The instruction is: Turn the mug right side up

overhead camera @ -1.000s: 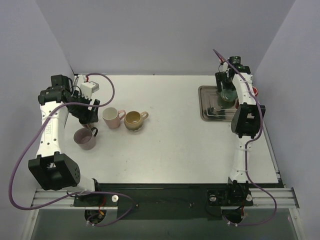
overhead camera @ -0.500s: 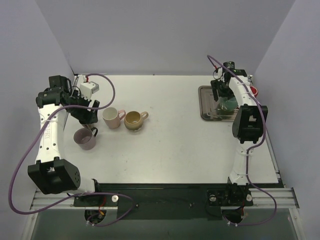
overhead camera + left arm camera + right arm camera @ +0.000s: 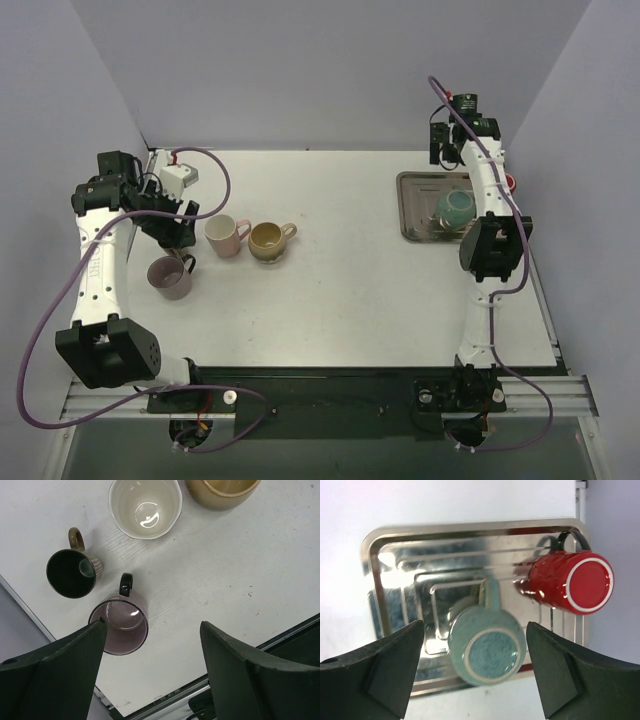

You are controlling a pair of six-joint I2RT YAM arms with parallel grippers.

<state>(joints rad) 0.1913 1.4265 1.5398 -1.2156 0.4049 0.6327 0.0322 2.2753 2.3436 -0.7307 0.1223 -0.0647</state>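
Observation:
A teal mug (image 3: 487,650) stands bottom up in the metal tray (image 3: 395,570), its handle pointing to the far side; it also shows in the top view (image 3: 454,208). A red mug (image 3: 570,582) rests beside it at the tray's right rim, its base towards the camera. My right gripper (image 3: 474,625) is open and empty, raised above the tray's far edge (image 3: 447,150), apart from both mugs. My left gripper (image 3: 152,622) is open and empty, above the table next to a purple mug (image 3: 119,627).
At the left stand upright mugs: the purple one (image 3: 170,278), a cream-pink one (image 3: 225,236), a tan one (image 3: 268,240) and a dark brown one (image 3: 72,572). The tray (image 3: 402,205) lies at the far right. Grey walls close in the table.
My right gripper has drawn up and back from the teal mug, which now stands free in the tray. The left arm has barely moved.

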